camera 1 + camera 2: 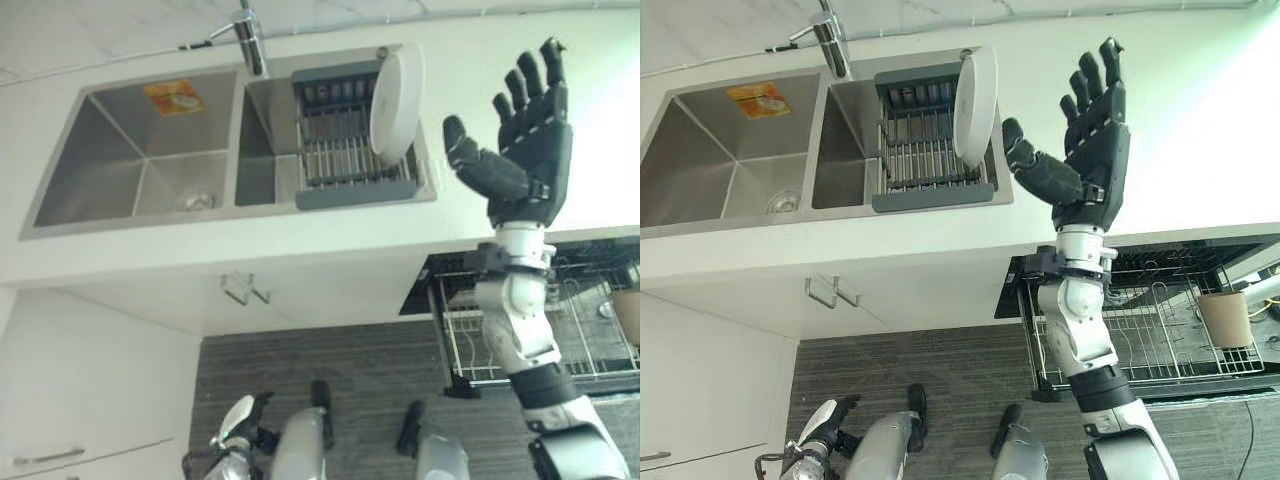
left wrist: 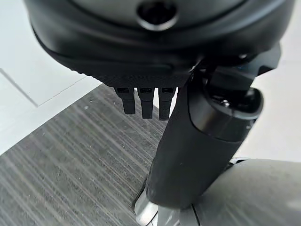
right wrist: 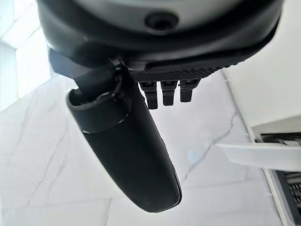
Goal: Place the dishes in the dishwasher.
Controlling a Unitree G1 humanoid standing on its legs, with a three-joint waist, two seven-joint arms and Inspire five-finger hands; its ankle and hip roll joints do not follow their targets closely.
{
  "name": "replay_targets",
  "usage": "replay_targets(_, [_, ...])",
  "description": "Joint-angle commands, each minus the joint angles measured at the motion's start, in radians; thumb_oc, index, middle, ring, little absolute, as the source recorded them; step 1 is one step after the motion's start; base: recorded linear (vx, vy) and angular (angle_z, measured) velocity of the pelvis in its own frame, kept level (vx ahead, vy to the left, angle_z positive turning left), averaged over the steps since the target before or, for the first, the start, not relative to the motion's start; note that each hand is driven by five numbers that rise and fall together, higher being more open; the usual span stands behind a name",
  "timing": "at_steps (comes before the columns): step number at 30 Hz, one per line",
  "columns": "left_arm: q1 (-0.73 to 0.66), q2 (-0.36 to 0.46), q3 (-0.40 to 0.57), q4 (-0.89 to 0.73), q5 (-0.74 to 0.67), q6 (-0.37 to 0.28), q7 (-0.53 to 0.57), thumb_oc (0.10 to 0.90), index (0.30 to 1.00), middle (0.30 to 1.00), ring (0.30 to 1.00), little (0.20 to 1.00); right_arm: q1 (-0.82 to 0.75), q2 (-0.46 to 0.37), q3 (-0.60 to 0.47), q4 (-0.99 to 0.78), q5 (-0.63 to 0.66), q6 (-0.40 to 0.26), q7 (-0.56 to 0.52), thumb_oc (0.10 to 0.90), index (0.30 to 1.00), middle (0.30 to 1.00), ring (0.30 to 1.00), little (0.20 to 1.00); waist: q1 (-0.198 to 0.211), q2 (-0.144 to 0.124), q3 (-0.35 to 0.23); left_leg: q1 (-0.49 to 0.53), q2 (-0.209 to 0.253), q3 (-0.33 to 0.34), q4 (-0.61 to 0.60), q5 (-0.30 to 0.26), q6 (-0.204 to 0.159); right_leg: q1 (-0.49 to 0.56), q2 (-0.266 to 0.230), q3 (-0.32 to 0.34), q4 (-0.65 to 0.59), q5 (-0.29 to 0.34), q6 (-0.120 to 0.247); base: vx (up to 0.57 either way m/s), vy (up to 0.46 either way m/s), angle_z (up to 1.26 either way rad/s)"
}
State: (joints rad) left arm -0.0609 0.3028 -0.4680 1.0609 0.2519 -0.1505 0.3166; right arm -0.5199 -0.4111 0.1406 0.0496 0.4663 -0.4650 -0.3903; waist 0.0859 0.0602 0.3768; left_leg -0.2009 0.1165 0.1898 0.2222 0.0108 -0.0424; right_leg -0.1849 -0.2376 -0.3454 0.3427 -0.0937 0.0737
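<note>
One white plate (image 1: 396, 100) upright in rack (image 1: 345, 150)

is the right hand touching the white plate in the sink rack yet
Apart. The right eye view shows the right hand open, its thumb tip short of the white plate, with bare counter between them. The plate stands on edge in the drying rack.

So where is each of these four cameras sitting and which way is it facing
Left eye view: on the head, looking down at the sink, drying rack, white plate and the raised, open right robot hand.
Right eye view: same scene from slightly aside, sharing the plate and the open dishwasher rack.
Left wrist view: along the left robot hand, lowered towards the dark floor.
Right wrist view: along the right robot hand, facing the marble wall; plate edge visible.
</note>
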Motion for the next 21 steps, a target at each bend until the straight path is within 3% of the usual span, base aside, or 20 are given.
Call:
replay_targets(1, [0.003,-0.019,-0.042,-0.029,0.060,0.015,0.031,0.800,0.900,0.900,0.900,0.900,-0.158,-0.102,-0.068,-0.086,-0.005,-0.065,0.012,0.800,0.900,0.900,0.900,0.900,0.004,0.000,-0.030,0.020,-0.003,-0.050,0.078,-0.134,-0.031,0.051,0.036,0.036,-0.043,-0.046,0.041,0.11,0.044,-0.02])
replay_targets(5, [-0.022,-0.013,-0.068,0.015,0.101,0.064,0.036,0.800,0.900,0.900,0.900,0.900,-0.213,-0.093,-0.070,-0.031,0.226,-0.029,0.054,0.800,0.900,0.900,0.900,0.900,0.009,0.000,-0.014,0.027,-0.012,-0.048,0.078,-0.137,-0.022,0.055,0.026,0.034,-0.043,-0.039,0.045,0.08,0.027,-0.04])
replay_targets(9, [-0.048,-0.016,-0.100,0.034,0.106,0.060,0.043,0.800,0.900,0.900,0.900,0.900,-0.276,-0.066,-0.063,0.033,0.233,0.004,0.047,0.800,0.900,0.900,0.900,0.900,0.017,0.004,0.003,0.029,-0.024,-0.054,0.078,-0.141,-0.013,0.057,0.025,0.042,-0.043,-0.040,0.043,0.08,0.035,-0.04])
replay_targets(21, [-0.041,0.004,-0.117,0.017,0.079,0.040,0.035,0.800,0.900,0.900,0.900,0.900,-0.401,-0.109,-0.052,0.139,0.265,0.071,0.091,0.800,0.900,0.900,0.900,0.900,0.059,0.020,0.030,0.030,-0.065,-0.078,0.078,-0.152,0.004,0.071,0.023,0.041,-0.043,-0.047,0.037,0.06,0.027,0.03])
